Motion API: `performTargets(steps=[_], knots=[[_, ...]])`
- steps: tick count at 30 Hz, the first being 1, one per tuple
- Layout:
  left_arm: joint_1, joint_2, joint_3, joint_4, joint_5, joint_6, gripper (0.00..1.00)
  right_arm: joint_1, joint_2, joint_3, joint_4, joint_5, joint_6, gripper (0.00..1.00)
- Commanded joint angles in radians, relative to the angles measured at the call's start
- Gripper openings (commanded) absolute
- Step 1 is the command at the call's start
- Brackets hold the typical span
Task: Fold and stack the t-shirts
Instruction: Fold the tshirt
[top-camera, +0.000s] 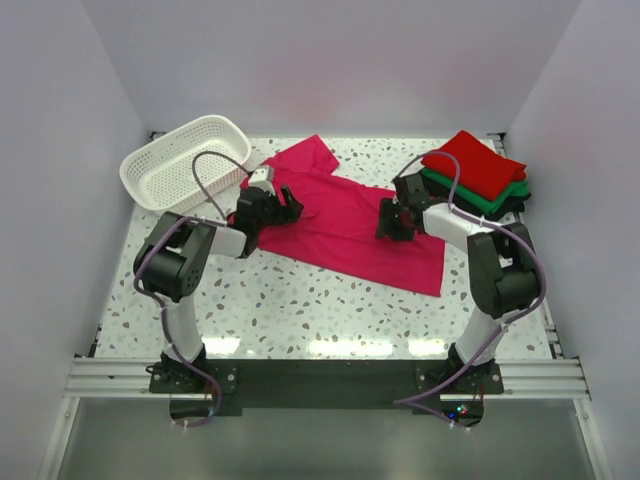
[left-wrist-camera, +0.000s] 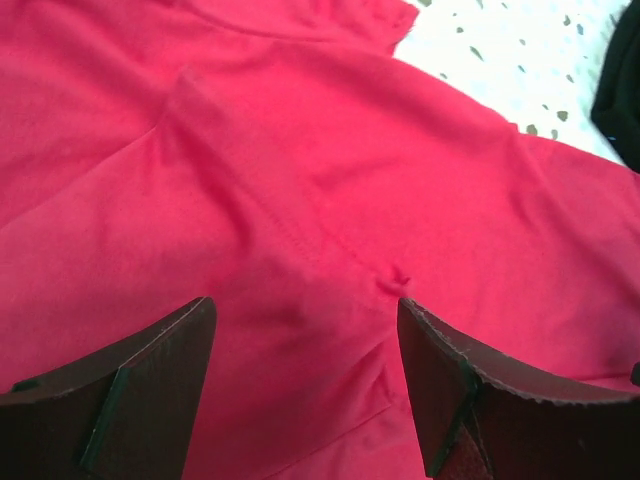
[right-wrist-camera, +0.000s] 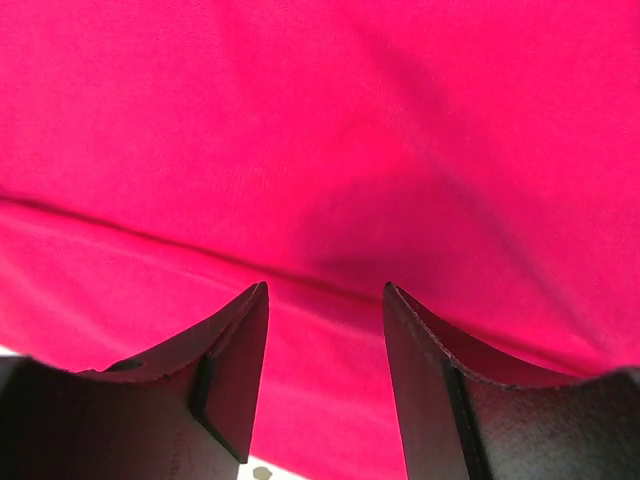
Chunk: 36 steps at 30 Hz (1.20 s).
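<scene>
So, shirt: I see the pink shirt (top-camera: 350, 225) spread flat on the table (top-camera: 300, 310), partly folded, between my two arms.
Long axis: it runs on a diagonal, from the back-left end by the basket (top-camera: 150, 172) down to the near-right hem.
Left gripper: the left gripper (top-camera: 288, 200) is low over the back-left end; its jaws stand wide apart with nothing between them, and cloth and a seam lie just below.
Right gripper: the right gripper (top-camera: 388, 222) is over the shirt's right-hand back edge; its jaws stand partly apart and I see no cloth pinched, only a fold line crossing beneath.
Key relation: the shirt lies straight under both tools, one at each end of the diagonal, so I judge the next fold needs both.
Nearer arm: the stack (top-camera: 478, 172) of red, green and black sits back-right, just beside the right arm and well apart from the left.
</scene>
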Motion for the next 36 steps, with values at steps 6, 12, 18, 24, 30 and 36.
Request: performTargets(steps=[6,12,18,24,30,36], knots=[[0.036,0.008,-0.140,0.203,-0.009,-0.090,0.79,0.012,0.044,0.002,0.050,0.020,0.005,0.53],[0.045,-0.039,-0.278,0.266,-0.032,-0.139,0.79,0.042,0.029,-0.055,0.009,0.065,0.034,0.52],[0.045,-0.119,-0.425,0.315,-0.059,-0.176,0.79,0.070,-0.027,-0.159,0.017,0.077,0.075,0.52],[0.042,-0.219,-0.616,0.408,-0.075,-0.220,0.79,0.130,-0.133,-0.293,0.046,0.106,0.124,0.51],[0.024,-0.337,-0.805,0.470,-0.142,-0.237,0.79,0.205,-0.238,-0.397,0.058,0.138,0.190,0.51],[-0.011,-0.481,-0.913,0.475,-0.157,-0.254,0.79,0.272,-0.350,-0.478,0.040,0.184,0.244,0.51]])
